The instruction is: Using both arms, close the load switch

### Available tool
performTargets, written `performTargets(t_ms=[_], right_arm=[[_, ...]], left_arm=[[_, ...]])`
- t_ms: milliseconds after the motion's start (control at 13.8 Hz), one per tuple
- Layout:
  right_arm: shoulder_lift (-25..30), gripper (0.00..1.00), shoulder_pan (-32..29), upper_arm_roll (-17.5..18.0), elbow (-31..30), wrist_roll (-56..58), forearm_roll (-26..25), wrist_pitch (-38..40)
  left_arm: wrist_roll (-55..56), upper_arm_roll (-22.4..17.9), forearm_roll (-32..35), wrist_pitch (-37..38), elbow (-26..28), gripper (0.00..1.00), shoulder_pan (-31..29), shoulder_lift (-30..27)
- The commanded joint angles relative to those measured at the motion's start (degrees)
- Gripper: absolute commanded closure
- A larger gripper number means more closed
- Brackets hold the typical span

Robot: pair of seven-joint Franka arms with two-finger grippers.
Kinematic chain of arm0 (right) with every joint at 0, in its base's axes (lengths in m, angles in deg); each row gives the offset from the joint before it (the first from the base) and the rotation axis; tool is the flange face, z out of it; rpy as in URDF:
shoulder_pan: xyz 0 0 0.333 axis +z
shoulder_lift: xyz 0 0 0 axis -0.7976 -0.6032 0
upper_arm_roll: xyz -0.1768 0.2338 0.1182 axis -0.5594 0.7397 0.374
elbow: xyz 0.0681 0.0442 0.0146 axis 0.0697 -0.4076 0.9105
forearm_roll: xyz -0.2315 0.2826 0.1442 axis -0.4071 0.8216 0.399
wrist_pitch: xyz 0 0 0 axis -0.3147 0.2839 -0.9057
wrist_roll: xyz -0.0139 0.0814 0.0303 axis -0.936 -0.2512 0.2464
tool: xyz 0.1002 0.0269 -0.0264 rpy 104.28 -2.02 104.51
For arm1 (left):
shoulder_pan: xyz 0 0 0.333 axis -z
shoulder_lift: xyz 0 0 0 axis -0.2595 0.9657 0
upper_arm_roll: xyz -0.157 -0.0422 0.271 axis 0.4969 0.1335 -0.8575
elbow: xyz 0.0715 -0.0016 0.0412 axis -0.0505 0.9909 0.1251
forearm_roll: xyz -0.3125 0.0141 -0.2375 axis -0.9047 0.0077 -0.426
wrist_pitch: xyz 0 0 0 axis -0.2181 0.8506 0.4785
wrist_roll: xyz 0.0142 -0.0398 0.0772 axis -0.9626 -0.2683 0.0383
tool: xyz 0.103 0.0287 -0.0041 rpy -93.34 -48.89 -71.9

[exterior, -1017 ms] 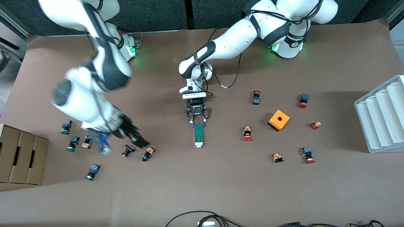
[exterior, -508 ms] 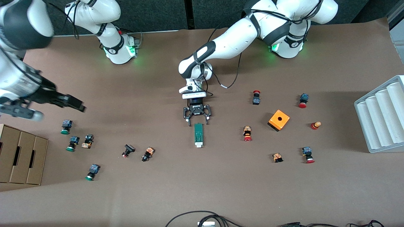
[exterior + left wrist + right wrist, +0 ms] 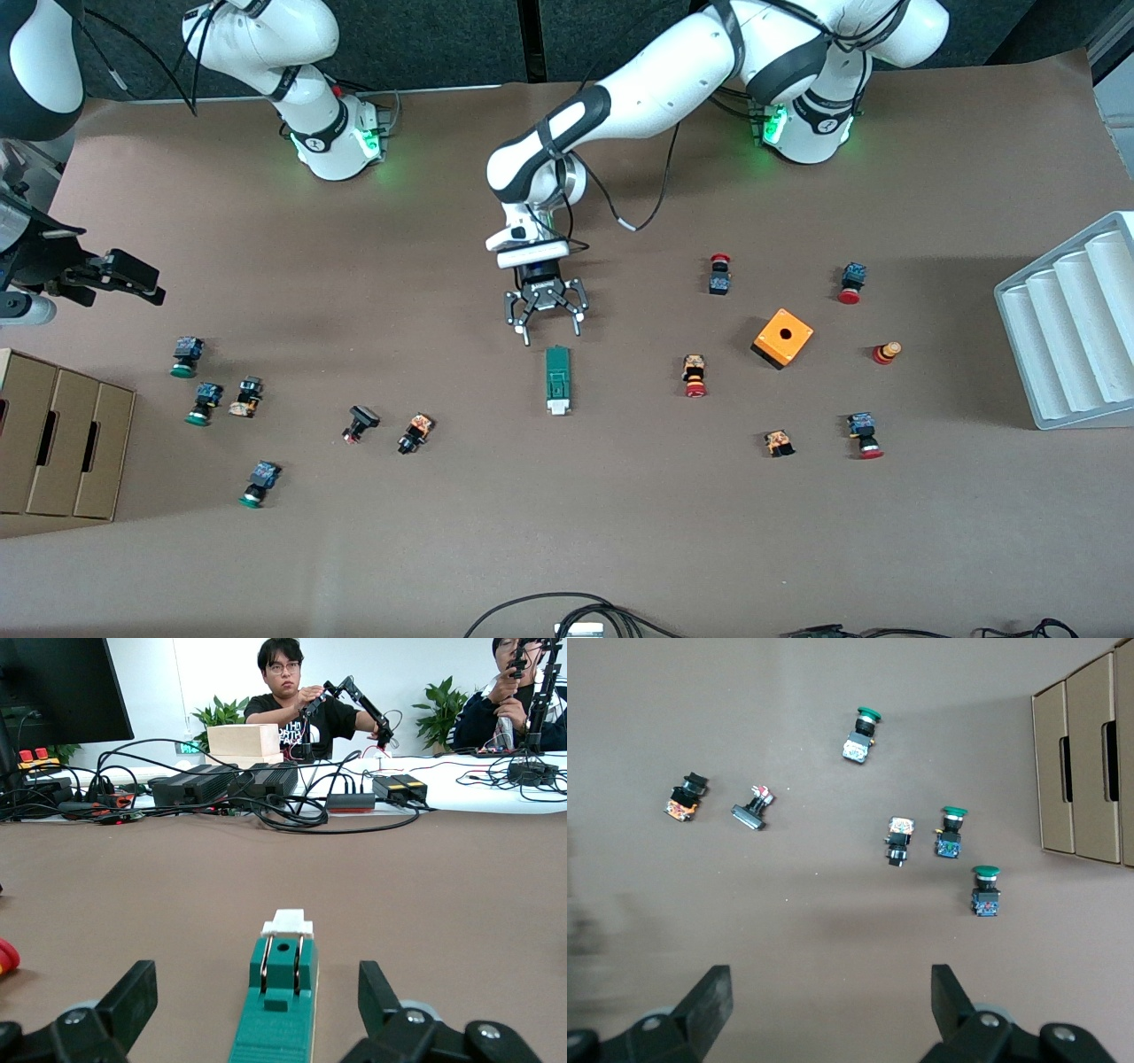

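The load switch (image 3: 557,379) is a dark-green narrow block lying flat mid-table, its white sliding piece (image 3: 557,407) at the end nearer the front camera. My left gripper (image 3: 549,333) is open and empty, just clear of the switch's green end, apart from it. In the left wrist view the switch (image 3: 279,992) lies between the spread fingers of the left gripper (image 3: 255,981), with the white piece (image 3: 287,923) at the end away from them. My right gripper (image 3: 142,282) is open and empty, up over the right arm's end of the table. It also shows in the right wrist view (image 3: 831,992).
An orange cube (image 3: 782,338) and several red-capped push buttons lie toward the left arm's end. Several green-capped buttons (image 3: 948,833) and a cardboard box (image 3: 62,443) lie at the right arm's end. A white tray (image 3: 1072,328) stands at the left arm's table edge.
My left gripper opened, let go of the switch's green end and rose nearly straight up. My right arm swung up and away toward its own end of the table.
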Motion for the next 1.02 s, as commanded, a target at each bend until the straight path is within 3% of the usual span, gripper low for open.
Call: performTargets(t_ms=[0, 508, 944], right_arm=[[-2.16, 0.00, -1.01, 0.44, 2.78, 0.80, -1.41, 0.27], [-2.07, 0.00, -0.40, 1.06, 3.92, 0.71, -1.59, -0.08], [-2.25, 0.00, -0.13, 1.15, 4.37, 0.88, -1.50, 0.10]], left_arm=[[-4.32, -0.26, -4.89, -2.18, 1.20, 0.00, 0.10, -4.73], [-18.03, 0.71, -21.85, -5.79, 0.76, 0.00, -0.16, -16.76], [-40.07, 0.79, -40.65, -8.25, -1.00, 0.00, -4.37, -29.24]])
